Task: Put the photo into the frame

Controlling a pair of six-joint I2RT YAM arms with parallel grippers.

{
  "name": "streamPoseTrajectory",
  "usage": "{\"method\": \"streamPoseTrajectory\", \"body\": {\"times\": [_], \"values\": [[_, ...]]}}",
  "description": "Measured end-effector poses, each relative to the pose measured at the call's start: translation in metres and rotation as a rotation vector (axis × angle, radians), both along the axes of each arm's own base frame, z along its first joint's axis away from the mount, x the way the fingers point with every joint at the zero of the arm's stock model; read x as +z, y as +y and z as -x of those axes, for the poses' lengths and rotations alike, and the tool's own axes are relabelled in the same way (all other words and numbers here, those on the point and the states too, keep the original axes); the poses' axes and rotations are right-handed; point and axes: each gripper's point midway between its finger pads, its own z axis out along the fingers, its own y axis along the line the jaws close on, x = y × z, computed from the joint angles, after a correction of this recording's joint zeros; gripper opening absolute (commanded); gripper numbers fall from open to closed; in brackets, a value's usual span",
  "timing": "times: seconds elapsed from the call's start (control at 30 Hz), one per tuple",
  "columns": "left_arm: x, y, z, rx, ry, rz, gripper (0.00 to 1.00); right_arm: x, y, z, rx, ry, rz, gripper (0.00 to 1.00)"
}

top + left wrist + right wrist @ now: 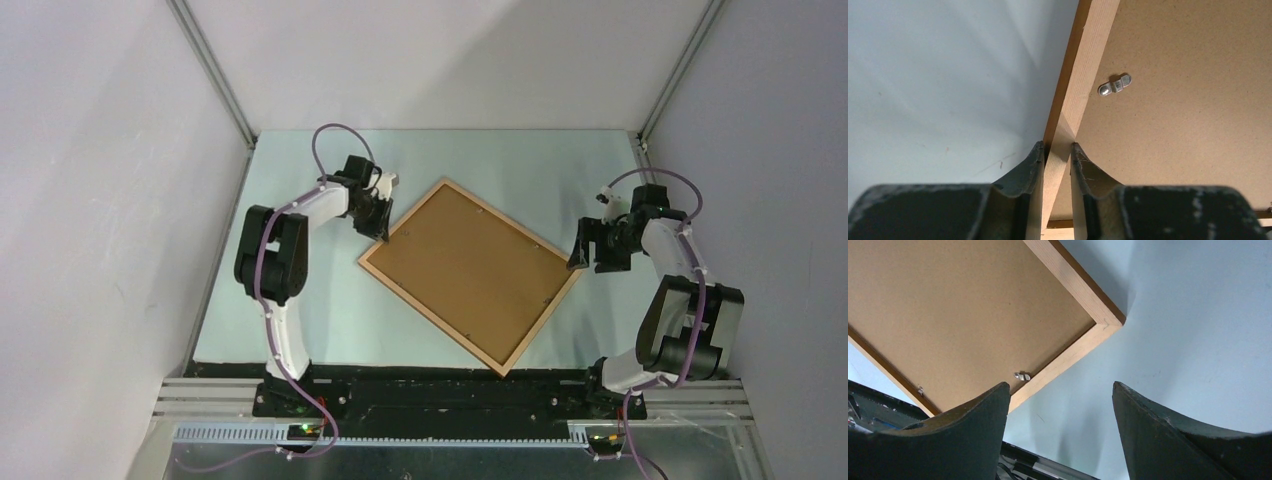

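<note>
One frame (432,318), light wood, lies back-up and skewed mid-desk (300,320), with a brown backing board (470,270) set in it. Left end effector (1055,150) clamped on its left-corner moulding. Right end effector (1060,385) open, just beside its right corner.

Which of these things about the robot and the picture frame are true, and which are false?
1. The left gripper pinches the wooden edge of the frame. True.
2. The right gripper holds the frame too. False: it is open beside the frame's corner, touching nothing.
3. The brown backing board faces up. True.
4. The photo lies beside the frame. False: no photo shows in any view.
5. A small metal clip sits on the backing board. True.
</note>
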Motion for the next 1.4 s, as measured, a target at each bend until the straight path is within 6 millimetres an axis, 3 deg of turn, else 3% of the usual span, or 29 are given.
{"method": "streamPoseTrajectory", "body": {"times": [0.23,0.53,0.93,1.17,1.27,1.4], "values": [[-0.001,0.007,0.018,0.085,0.022,0.048,0.0,-0.012,0.0,0.004,-0.032,0.055,-0.024,0.77],[-0.002,0.015,0.031,0.177,0.056,0.124,0.0,-0.061,0.002,0.008,-0.07,0.242,-0.086,0.67],[-0.002,0.017,0.037,0.206,0.057,0.147,0.0,-0.064,0.006,-0.024,-0.107,0.246,-0.132,0.53],[-0.002,0.018,0.047,0.213,0.075,0.154,0.0,-0.07,0.011,-0.038,-0.089,0.238,-0.055,0.16],[-0.002,0.019,0.054,0.213,0.094,0.162,0.01,-0.07,0.011,-0.045,-0.113,0.246,-0.043,0.09],[-0.002,0.019,0.064,0.194,0.114,0.168,0.15,-0.068,0.01,-0.059,-0.134,0.242,-0.029,0.03]]}}
